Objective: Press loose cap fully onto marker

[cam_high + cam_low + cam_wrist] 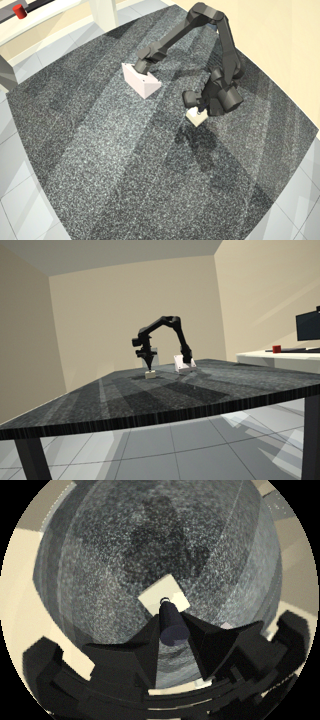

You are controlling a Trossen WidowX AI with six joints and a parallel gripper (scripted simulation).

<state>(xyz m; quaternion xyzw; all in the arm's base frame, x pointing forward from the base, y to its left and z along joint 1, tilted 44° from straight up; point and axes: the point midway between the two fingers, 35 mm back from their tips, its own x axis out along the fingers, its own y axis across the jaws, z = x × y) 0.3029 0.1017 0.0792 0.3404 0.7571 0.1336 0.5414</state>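
The cream holder block [196,120] [150,375] [156,592] stands on the dark speckled table [103,155] [85,405]. My gripper [149,369] [169,615] points down directly over the block, its fingertips low above the block's top. It is shut on the dark cap [174,632] [202,107], which looks upright and in line with the marker's place in the block. A small ring shows at the block's top, at the foot of this dark column. The marker cannot be told apart from the cap, and how far the cap sits down on it cannot be told.
A pale pink wedge-shaped base [144,86] [184,367] carries the arm, behind the block and to one side. A red cylinder [19,11] [276,349] stands on a separate white desk [279,358] with a monitor [308,326].
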